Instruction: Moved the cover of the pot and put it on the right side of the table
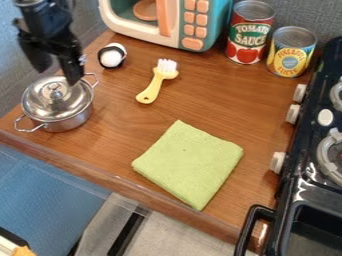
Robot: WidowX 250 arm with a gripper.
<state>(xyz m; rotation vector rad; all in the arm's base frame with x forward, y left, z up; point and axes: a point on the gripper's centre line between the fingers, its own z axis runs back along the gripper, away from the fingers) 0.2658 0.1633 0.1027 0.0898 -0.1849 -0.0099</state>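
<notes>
grey wall (300, 12), brown wooden table (113, 142), blue surface (40, 200) below

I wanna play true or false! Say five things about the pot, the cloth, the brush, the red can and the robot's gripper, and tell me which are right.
1. The lid is on the pot. True.
2. The cloth hangs over the stove. False: the green cloth lies folded on the table.
3. The brush has white bristles. True.
4. The red can is inside the microwave. False: the red can stands on the table, beside the yellow can.
5. The gripper is over at the pot, fingers apart. True.
</notes>
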